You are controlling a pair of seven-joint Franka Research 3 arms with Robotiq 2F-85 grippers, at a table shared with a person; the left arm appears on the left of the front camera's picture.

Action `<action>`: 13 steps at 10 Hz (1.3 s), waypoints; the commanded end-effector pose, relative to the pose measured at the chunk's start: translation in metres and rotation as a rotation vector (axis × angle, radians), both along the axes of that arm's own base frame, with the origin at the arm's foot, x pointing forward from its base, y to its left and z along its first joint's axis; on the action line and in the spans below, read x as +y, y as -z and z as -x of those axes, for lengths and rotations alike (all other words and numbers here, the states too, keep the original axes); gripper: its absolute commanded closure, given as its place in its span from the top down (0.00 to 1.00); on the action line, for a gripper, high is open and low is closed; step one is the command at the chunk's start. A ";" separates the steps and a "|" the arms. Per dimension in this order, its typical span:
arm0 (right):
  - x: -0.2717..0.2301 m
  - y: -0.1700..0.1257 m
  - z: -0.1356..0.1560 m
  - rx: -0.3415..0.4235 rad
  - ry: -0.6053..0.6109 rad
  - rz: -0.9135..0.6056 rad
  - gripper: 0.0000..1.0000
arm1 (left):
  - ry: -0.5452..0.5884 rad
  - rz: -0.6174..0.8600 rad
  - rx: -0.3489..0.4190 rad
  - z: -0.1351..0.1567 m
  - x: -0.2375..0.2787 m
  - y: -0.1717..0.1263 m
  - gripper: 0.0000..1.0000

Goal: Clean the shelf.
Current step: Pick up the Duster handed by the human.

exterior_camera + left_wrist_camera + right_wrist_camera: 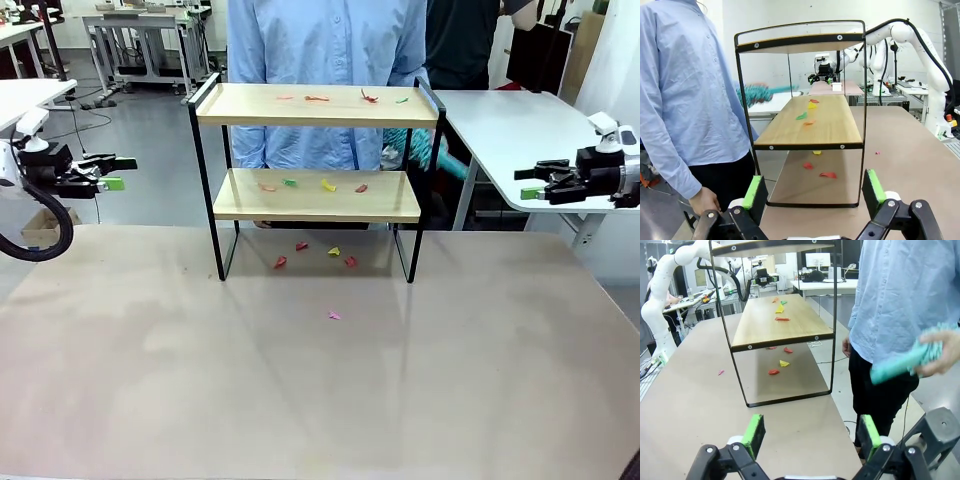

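Nearest on the table (300, 400) lies one pink paper scrap (334, 315). More scraps (301, 245) lie farther, under and on the shelf (318, 105), which stands at twelve o'clock. The left gripper (118, 172) at nine o'clock and the right gripper (527, 183) at three o'clock both hang empty with fingers spread. The shelf seems light, stiff and easy to tip, and a black frame post (205, 190) is the best hold. Behind it a person (325, 40) holds a teal duster (900, 362).

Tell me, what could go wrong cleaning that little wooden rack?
1. The fluffy teal duster may just knock the small coloured paper scraps off the light wooden, black-framed shelf onto the beige table, where others already lie.
2. The person stands close behind it; the open left gripper or right gripper reaching in could bump them.
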State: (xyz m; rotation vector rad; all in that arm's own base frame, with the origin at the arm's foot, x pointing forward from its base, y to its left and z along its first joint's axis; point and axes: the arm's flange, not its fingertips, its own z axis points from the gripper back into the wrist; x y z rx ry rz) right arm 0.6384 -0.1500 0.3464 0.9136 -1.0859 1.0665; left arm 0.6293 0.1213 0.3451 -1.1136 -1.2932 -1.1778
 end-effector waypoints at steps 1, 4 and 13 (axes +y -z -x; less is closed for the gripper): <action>0.000 -0.001 -0.001 -0.003 0.002 0.001 1.00 | -0.003 -0.007 -0.002 0.000 0.000 -0.001 1.00; 0.000 -0.001 -0.001 -0.003 0.002 0.001 1.00 | -0.003 -0.007 -0.002 0.000 0.000 -0.001 1.00; 0.000 -0.001 -0.001 -0.003 0.002 0.001 1.00 | -0.003 -0.007 -0.002 0.000 0.000 -0.001 1.00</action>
